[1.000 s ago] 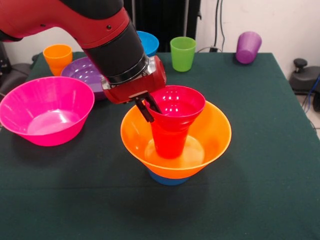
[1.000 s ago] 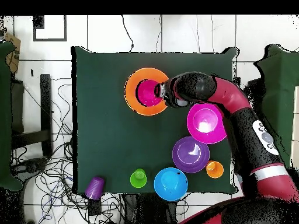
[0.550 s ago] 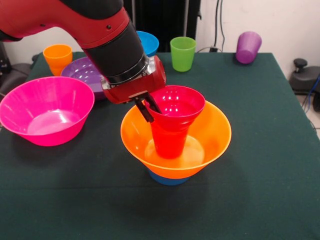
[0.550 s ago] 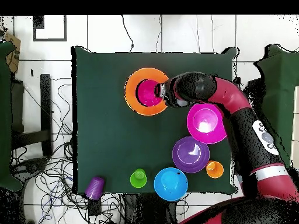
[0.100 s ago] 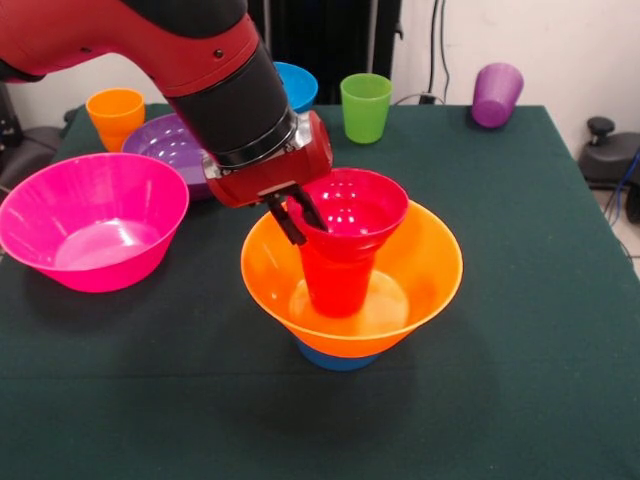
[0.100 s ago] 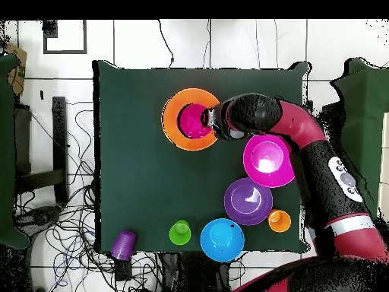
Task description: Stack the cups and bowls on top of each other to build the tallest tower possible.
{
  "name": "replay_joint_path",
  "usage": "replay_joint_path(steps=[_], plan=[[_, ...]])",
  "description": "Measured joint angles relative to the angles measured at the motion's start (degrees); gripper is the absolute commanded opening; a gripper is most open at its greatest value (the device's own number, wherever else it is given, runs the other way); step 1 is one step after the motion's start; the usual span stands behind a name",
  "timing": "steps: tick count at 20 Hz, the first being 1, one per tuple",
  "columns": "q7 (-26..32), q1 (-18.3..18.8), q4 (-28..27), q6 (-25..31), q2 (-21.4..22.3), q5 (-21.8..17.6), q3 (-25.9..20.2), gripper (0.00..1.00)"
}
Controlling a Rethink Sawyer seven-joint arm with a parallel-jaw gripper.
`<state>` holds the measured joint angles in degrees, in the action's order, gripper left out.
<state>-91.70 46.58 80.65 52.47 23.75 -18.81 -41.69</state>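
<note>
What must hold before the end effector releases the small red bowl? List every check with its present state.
1. End effector closed on the rim of the small red bowl: ok.
2. Small red bowl fully seated on the red-orange cup: cannot tell.
3. Red-orange cup upright inside the large orange bowl: ok.
4. Large orange bowl resting on the small light-blue bowl: ok.
5. Large pink bowl apart from the stack: ok.

Glossy plastic bowls [image 5: 93,220], matt cloth table [image 5: 520,300].
</note>
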Motion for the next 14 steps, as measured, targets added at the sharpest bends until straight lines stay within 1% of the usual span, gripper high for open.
replay_joint_path(steps=[14], plan=[[0.0,-1.5,0.0,0.0,1.2,-0.3,1.8,1.00]])
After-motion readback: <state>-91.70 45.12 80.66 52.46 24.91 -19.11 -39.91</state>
